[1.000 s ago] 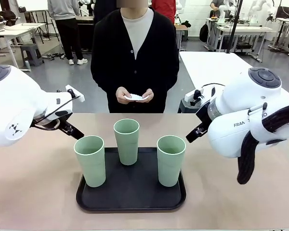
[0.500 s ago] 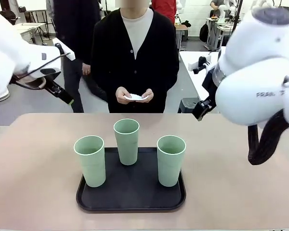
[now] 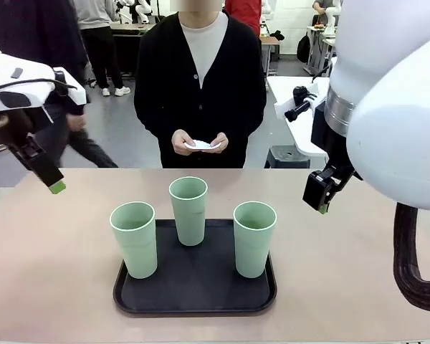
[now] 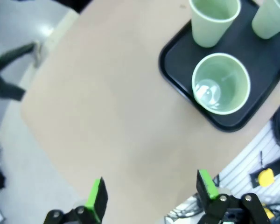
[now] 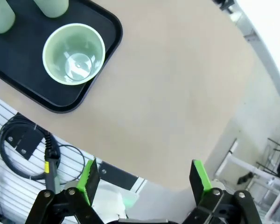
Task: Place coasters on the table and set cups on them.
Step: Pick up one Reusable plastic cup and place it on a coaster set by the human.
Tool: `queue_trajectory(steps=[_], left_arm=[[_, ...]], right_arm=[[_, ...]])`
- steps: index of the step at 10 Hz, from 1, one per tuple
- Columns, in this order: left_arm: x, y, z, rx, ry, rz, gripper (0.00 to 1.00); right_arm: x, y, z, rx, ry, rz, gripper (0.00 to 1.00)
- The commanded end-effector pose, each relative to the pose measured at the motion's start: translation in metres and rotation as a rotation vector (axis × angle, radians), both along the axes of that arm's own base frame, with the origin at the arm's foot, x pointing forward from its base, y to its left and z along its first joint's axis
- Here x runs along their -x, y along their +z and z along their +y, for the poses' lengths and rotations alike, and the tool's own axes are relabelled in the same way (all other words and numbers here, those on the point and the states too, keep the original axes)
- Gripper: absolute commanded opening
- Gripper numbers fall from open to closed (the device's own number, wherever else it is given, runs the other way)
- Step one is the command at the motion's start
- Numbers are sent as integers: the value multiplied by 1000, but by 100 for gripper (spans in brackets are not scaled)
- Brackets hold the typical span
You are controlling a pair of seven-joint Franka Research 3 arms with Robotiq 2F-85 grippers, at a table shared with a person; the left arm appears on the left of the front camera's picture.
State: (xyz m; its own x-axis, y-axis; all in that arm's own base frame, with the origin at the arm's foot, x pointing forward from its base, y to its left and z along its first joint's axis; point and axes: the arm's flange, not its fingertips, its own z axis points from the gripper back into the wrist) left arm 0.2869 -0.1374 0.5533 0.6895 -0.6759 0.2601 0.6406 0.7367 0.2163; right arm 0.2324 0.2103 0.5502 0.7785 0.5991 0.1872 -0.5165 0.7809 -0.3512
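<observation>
Both pairs of fingers (image 4: 97, 198) stood spread and empty. Past the tips of the left gripper (image 4: 151, 189) lay bare table (image 4: 98, 107), with the cups (image 3: 188, 211) on the black tray (image 3: 193, 297) farther off. The right gripper (image 5: 143, 179) mirrored it. The coasters (image 3: 201, 145) were beyond both, in the person's hands (image 3: 180, 142). I reckoned they should land flat in that open room, clear of the tray rim and the rounded table edge.

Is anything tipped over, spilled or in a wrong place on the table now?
Nothing stands out. The three cups stand upright on the black tray, apart from each other, and no spill shows. The person at the far side holds the white coasters in both hands.
</observation>
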Motion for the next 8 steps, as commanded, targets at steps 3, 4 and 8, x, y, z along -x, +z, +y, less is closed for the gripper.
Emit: queue_trajectory(steps=[3, 4, 8], left_arm=[[-6, -10, 31, 323, 49, 113, 100], [-12, -8, 62, 582, 112, 204, 100], [-60, -19, 195, 1152, 439, 432, 100]], right_arm=[[-11, -13, -42, -337, -14, 57, 100], [-15, -8, -97, -856, -49, 93, 100], [-35, -39, -233, -1350, -353, 157, 100]])
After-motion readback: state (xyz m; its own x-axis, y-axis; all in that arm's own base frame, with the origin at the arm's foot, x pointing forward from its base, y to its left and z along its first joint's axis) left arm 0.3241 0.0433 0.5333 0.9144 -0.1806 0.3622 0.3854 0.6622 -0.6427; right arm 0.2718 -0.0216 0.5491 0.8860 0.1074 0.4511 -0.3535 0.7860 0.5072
